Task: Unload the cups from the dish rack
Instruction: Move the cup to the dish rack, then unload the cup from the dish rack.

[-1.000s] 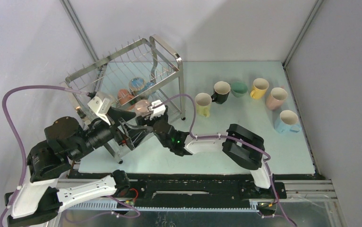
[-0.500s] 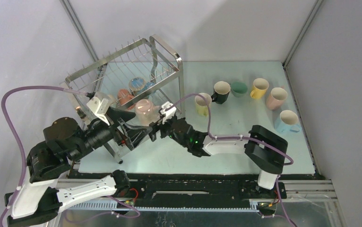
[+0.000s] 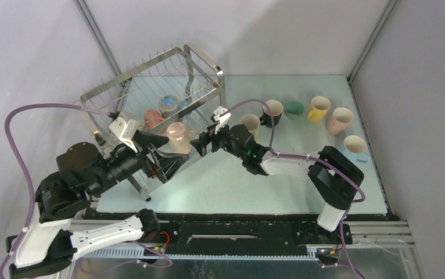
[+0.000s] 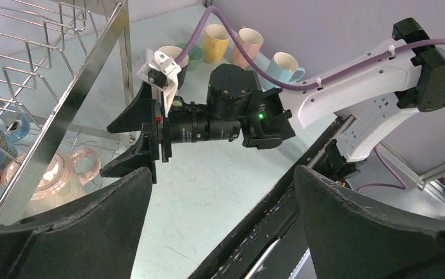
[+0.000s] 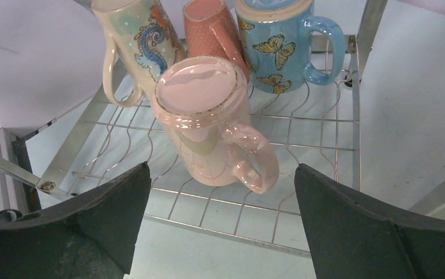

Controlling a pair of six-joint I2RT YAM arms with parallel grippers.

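The steel dish rack (image 3: 207, 61) stands at the back left. On its lower tier a pink cup (image 3: 176, 135) sits upside down in front of an orange-red cup (image 3: 153, 119) and a blue cup (image 3: 171, 104). My right gripper (image 3: 197, 145) is open just right of the pink cup, apart from it. In the right wrist view the pink cup (image 5: 208, 116), handle toward me, lies beyond the open gripper (image 5: 222, 171), with a beige dragon cup (image 5: 136, 40) behind it. My left gripper (image 3: 173, 152) is open and empty at the rack's front, and in its own view (image 4: 223, 174) it faces the right arm.
Six cups stand on the table right of the rack: lime-yellow (image 3: 249, 125), black (image 3: 272, 110), green (image 3: 293, 108), yellow (image 3: 319, 107), pink (image 3: 340, 120) and light blue (image 3: 355, 148). The rack's pink cup stands between the two grippers.
My right arm has drawn back to the right, away from the pink cup in the rack, and its elbow swung right. The pink cup stayed put. The left arm barely moved.
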